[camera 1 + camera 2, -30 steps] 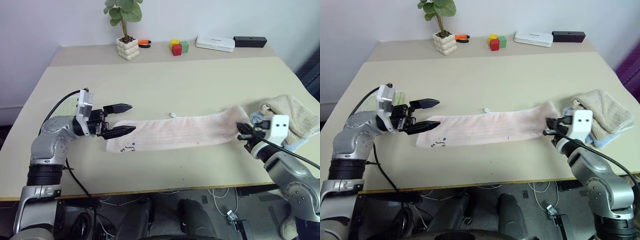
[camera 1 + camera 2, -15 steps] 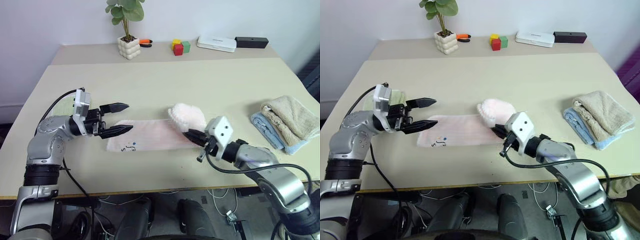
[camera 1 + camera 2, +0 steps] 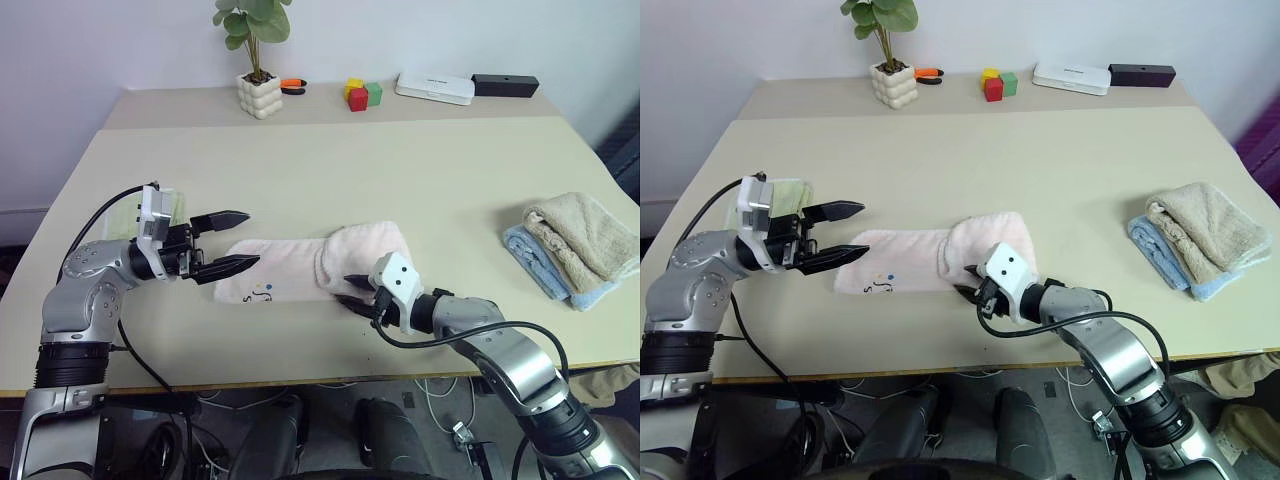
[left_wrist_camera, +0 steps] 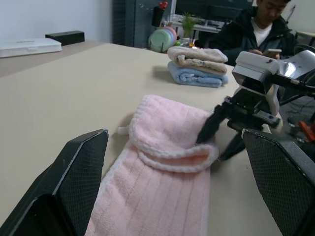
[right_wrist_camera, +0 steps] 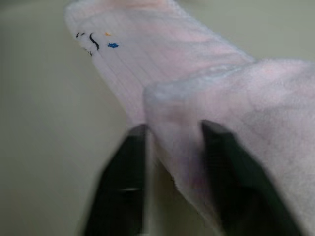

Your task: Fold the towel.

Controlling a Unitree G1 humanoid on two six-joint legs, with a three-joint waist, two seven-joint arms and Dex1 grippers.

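Pale pink towel (image 3: 300, 266) flat on the table, right end folded over its middle.

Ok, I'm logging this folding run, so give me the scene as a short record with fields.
towel: pale pink, right end folded over its middle
left gripper: open, at the towel's left end
right gripper: fingers apart at the folded edge
other towels: beige on light blue, stacked at the right
table: beige
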